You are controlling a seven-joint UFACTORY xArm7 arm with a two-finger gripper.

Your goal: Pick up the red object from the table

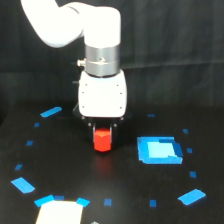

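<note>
Hanging straight down from my white arm, my end effector (103, 129) sits over the middle of the black surface (70, 165). Its dark fingers reach out below a white boxy housing (102, 95), which is topped by a silver metal collar (102, 59). A small red block (103, 140) sits between and just under the fingers, its top tucked up into them. The fingers appear to flank the block closely, but I cannot tell whether they are clamped on it or loose, since the housing hides most of them. I also cannot tell whether the block rests on the surface or is lifted just off it.

No bins, trays or other containers show anywhere.

On the exterior view's right of the block, set apart from it, lies a flat blue square (159, 150) with a paler patch in its middle. Small blue tape marks are scattered in a loose ring around the surface. Larger blue strips lie at the far left (51, 111), at the near left (22, 185) and at the near right (191, 196). At the bottom edge, left of centre, is a pale rectangular patch (60, 212) with blue at its upper corners. Nothing stands between the block and these marks, and nothing crowds my end effector. Behind everything hangs a dark, wrinkled cloth backdrop (170, 35).
</note>
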